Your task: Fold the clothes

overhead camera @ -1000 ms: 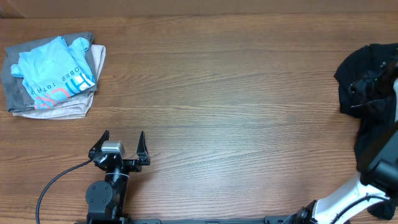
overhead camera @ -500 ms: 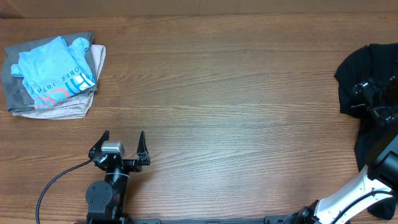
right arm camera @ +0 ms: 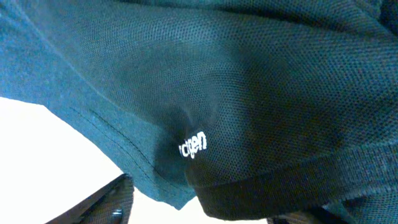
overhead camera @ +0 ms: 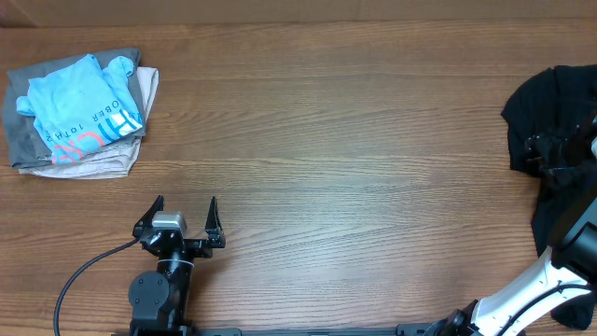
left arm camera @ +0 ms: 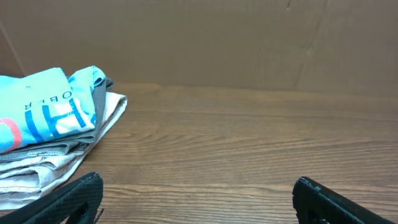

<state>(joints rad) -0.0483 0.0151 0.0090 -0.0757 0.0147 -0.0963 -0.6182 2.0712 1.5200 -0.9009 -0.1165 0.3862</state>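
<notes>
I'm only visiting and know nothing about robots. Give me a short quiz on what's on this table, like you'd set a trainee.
1. True or false: the light blue printed T-shirt lies on top of the folded pile of clothes at the left end of the brown wooden table.
2. The crumpled black garment lies at the table's: A) left end, B) middle, C) right end.
3. Fill in: the left gripper holds nothing, and its jaws stand ____.

Key: 1 true; 2 C; 3 open.
</notes>
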